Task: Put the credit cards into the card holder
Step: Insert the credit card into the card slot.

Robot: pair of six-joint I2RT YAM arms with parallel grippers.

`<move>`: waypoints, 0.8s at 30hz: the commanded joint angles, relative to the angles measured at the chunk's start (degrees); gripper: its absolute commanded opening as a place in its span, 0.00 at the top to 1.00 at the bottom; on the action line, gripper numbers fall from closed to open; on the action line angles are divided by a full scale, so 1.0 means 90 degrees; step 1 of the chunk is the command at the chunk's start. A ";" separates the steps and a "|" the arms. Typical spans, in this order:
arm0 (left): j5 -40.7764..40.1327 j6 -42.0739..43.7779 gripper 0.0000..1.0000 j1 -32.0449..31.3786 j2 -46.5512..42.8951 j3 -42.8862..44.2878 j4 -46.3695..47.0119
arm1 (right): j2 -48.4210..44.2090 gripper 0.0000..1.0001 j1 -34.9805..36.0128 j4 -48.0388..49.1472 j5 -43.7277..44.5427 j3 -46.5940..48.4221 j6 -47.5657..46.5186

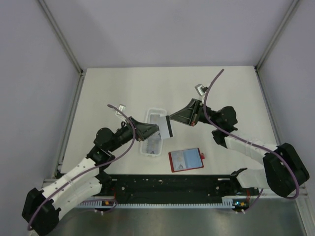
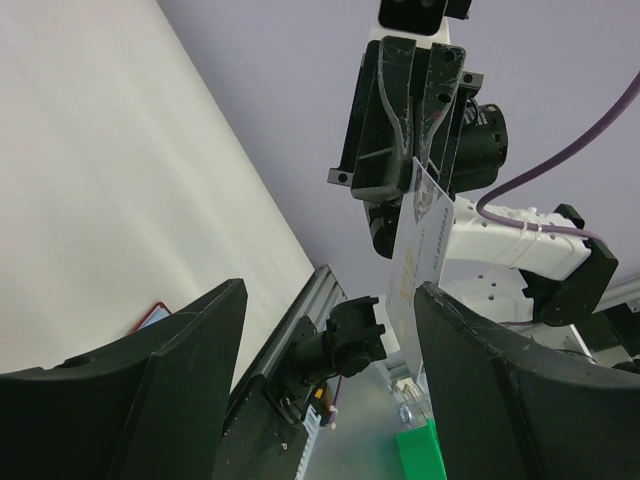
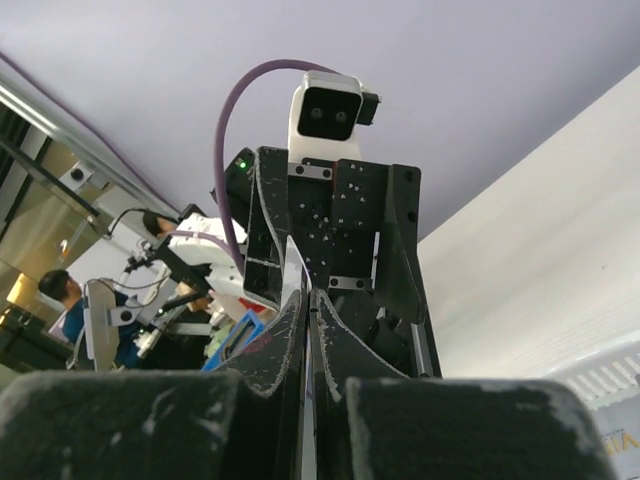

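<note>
One credit card (image 2: pixel 418 262) up in the air over the table (image 1: pixel 236 98), pinched by one end in the right gripper (image 2: pixel 416 160) — jaws pressed together on it, card sticking out sideways. Opposite, nose to nose, the left gripper (image 2: pixel 330 292), fingers spread wide around the card's free half and not gripping it; possibly brushing one finger, too close to call. Reads as a mid-air hand-over, right to left, part-way through loading the card holder (image 1: pixel 171 161). Calls next for squaring the open fingers on the card's free end, closing gently, and only then letting go on the right; thin and slick, so likely to twist or drop if released too soon. Down below, two containers. Long white tray (image 1: pixel 145 150) lying between the table's centre and its near edge, more grey credit cards (image 1: pixel 154 144) inside, count not readable. Just right of it and closer to the near edge, the red holder lying open and flat, pale pockets up, clasp tab toward the right edge — something grey across the pockets, but impossible to say whether a card already sits in one. Well apart from both grippers.
</note>
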 commanded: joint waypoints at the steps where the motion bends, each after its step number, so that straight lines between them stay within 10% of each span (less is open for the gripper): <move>1: -0.0378 0.0231 0.27 -0.0083 -0.0312 0.0236 -0.0026 | -0.0343 1.00 0.0059 -0.0363 0.0300 -0.0049 -0.0478; 11: -0.1024 0.0378 0.27 -0.0093 -0.0948 0.0099 -0.0623 | -0.0881 1.00 0.0068 -0.1614 0.1062 -0.0118 -0.1162; 24: -0.0701 0.0475 0.28 -0.0435 -0.0001 0.0275 0.0109 | -0.0100 1.00 0.0214 0.0183 0.0603 -0.0128 -0.0029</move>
